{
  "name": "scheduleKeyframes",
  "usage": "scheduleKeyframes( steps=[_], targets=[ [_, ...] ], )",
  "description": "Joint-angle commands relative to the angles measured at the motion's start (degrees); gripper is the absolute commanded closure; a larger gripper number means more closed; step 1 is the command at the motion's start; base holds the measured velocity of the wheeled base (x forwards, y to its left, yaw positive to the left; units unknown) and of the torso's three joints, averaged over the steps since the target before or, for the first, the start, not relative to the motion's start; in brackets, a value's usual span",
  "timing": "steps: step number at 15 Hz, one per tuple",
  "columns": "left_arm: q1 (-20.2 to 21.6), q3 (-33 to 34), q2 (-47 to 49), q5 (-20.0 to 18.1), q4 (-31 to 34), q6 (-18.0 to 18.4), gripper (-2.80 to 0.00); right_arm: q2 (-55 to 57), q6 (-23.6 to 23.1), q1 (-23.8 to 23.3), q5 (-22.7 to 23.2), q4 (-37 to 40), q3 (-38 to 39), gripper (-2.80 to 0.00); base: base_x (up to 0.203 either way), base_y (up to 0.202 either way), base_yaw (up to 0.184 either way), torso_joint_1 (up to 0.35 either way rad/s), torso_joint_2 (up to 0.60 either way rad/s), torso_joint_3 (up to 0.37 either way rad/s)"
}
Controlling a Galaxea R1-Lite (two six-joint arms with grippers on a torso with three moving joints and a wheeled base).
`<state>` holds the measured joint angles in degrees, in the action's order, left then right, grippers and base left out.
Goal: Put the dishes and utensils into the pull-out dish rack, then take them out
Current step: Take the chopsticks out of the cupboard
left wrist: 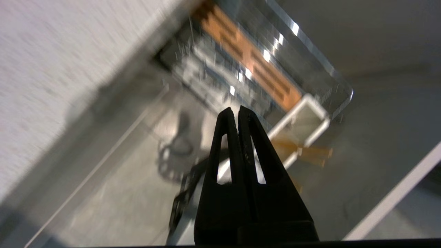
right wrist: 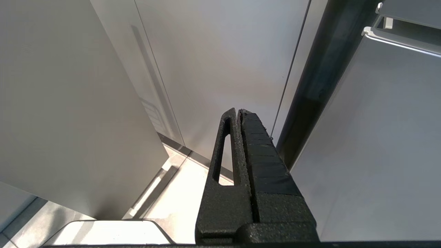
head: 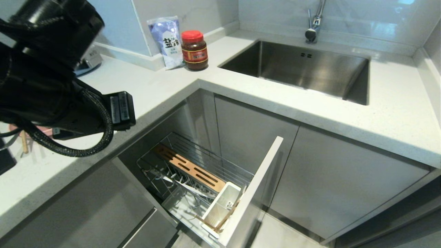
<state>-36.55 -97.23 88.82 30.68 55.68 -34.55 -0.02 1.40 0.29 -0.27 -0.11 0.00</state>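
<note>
1. Our biggest risk lies in the pull-out dish rack. It stands drawn out below the table, its upright wire tines crowding the slotted wooden bar and the white cutlery box. If we descend off-line, our left gripper could catch on a tine.
2. The wooden chopsticks lean in the cutlery box, their tips poking past its rim. We judge that a closed gripper would knock them over rather than take them, so we must open first.
3. The thin metal cutlery in the rack is hard to make out, so we may misjudge where it lies.
4. Our left arm hangs high over the table's left part, and its gripper points down toward the rack, jaws pressed together and empty.
5. Our right gripper is parked low beside the cabinet fronts, closed and empty.
</note>
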Motion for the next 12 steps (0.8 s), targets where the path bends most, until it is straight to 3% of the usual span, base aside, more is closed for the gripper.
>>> scheduleKeyframes(
  steps=[1, 5, 12],
  targets=[
    [-2.9, -3.63, 6.05, -6.3, 9.63, -1.83, 0.0, -0.24, 0.0, 0.05, 0.0, -0.05, 0.09, 0.0, 0.0, 0.0, 0.0, 0.0, 0.0, 0.0],
    [-3.74, -6.07, 12.33, -19.49, 13.29, -2.54, 0.0, -0.24, 0.0, 0.0, 0.0, -0.06, 0.09, 0.0, 0.0, 0.0, 0.0, 0.0, 0.0, 0.0],
    [-0.98, -5.09, 22.72, -30.81, 14.03, -1.92, 0.0, -0.24, 0.0, -0.01, 0.0, -0.04, 0.09, 0.0, 0.0, 0.0, 0.0, 0.0, 0.0, 0.0]
  ],
)
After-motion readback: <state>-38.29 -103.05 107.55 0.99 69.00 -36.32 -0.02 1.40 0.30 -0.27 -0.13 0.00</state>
